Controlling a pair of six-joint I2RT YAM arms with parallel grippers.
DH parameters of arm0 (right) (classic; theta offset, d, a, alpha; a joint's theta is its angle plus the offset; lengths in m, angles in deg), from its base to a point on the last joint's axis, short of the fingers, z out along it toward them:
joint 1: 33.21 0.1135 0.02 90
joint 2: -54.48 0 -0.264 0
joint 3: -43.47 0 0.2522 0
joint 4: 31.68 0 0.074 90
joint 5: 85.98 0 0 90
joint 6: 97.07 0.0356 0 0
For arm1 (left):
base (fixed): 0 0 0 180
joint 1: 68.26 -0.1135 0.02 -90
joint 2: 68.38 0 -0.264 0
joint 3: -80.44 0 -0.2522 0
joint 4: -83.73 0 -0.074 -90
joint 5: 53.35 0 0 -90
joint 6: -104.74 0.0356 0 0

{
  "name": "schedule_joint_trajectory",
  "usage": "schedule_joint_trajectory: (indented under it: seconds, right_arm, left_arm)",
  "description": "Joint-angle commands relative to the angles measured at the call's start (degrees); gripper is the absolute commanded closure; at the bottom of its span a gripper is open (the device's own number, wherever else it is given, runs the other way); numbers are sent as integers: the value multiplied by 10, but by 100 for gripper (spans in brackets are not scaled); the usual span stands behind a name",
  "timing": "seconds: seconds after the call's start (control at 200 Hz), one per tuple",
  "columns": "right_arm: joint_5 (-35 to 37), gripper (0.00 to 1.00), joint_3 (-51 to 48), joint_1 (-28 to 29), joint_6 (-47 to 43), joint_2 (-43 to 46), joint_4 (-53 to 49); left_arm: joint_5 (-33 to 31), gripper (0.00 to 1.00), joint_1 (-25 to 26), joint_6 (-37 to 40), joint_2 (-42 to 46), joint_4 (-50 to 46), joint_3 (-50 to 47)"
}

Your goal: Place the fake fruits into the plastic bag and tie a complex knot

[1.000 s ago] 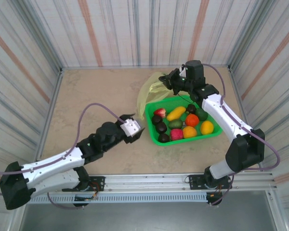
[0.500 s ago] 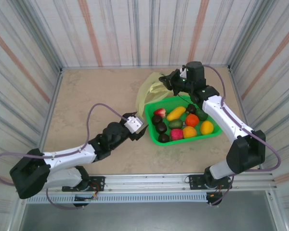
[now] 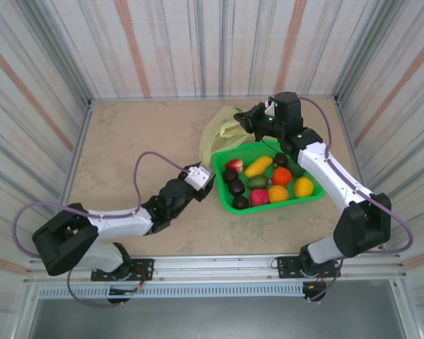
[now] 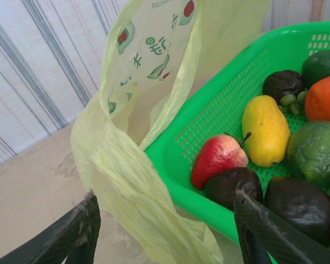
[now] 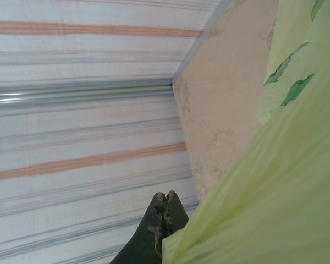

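The plastic bag (image 3: 222, 131) is pale yellow-green with avocado prints and hangs lifted at the back left corner of the green basket. My right gripper (image 3: 249, 120) is shut on its upper edge, and bag film (image 5: 264, 192) spills from the shut right gripper (image 5: 165, 204). The left gripper (image 3: 206, 176) is open at the basket's left end, and a hanging strip of the bag (image 4: 135, 181) runs between the open left gripper's (image 4: 165, 201) fingers. The fake fruits lie in the basket: a red one (image 4: 217, 159), a yellow one (image 4: 267, 129), dark ones (image 4: 234, 187), a green one (image 4: 316, 151), an orange (image 4: 324, 99).
The bright green plastic basket (image 3: 230, 205) sits right of centre on the beige table, its near rim (image 4: 170, 159) just past my left fingers. Striped walls close in three sides. Bare tabletop (image 3: 141, 134) lies left of the bag.
My left arm has reached forward and right, bringing its open gripper up to the bag's hanging strip, jaws narrowing a little. The right gripper has held the bag still.
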Motion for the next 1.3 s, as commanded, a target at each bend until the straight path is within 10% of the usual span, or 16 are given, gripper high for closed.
schedule_joint_trajectory:
  seconds: [0.0,0.626,0.932,1.297]
  right_arm:
    - [-2,100,-4,-3,13,13,8]
    - [-56,100,37,-8,-99,-17,-42]
    - [-182,100,131,-3,-342,-42,-173]
    - [-176,92,262,21,-385,-137,-281]
  left_arm:
    - [-28,37,-7,-29,-10,27,0]
    - [37,100,-47,-18,95,-123,65]
    - [35,100,-50,-23,235,-457,215]
    - [15,100,-56,-70,347,-622,229]
